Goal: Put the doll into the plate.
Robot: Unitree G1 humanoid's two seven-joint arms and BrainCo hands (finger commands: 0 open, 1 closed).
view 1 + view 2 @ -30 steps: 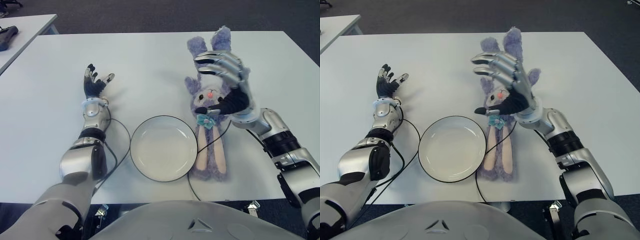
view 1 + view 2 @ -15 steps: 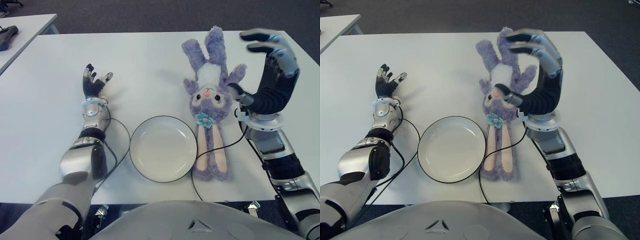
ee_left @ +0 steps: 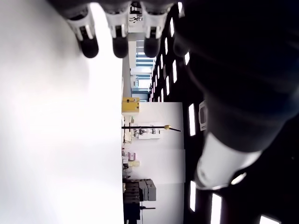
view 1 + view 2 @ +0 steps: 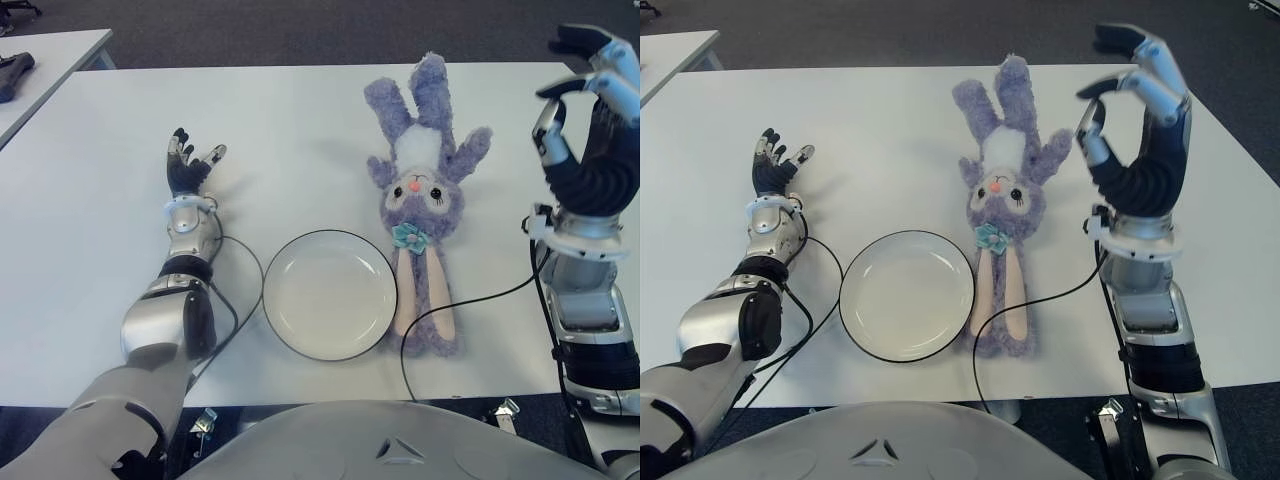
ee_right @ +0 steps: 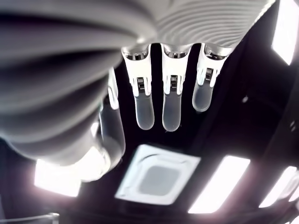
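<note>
At the left of the eye views, the left hand (image 4: 188, 165) shows palm-up with its fingers loosely spread and nothing in them, over the white table (image 4: 300, 130), well to the left of the plate (image 4: 329, 294). Whether it touches the table cannot be told. A black cable (image 4: 232, 300) curves from the forearm past the plate's left edge.

The plate, white with a dark rim, sits at the lower middle of the frame and holds nothing. Just to its right lies the doll (image 4: 423, 200), a purple plush rabbit on its back, legs toward the top of the frame and ears toward the bottom. One of its ears touches or nearly touches the plate's right rim. A second black cable (image 4: 470, 305) crosses over the doll's ears and runs up toward the right arm.

At the far right, the right hand (image 4: 590, 120) is raised above the table, fingers bent, gripping nothing. It stands well apart from the doll, to the right of the doll's raised arm. The right wrist view shows its fingers (image 5: 170, 88) against a ceiling with lights.

A second ago this hand was spread over the doll's head; half a second ago it had lifted just to the doll's right; now it is farther right and higher. The doll lies a little more tilted than a second ago, and the left hand and plate have not moved.
</note>
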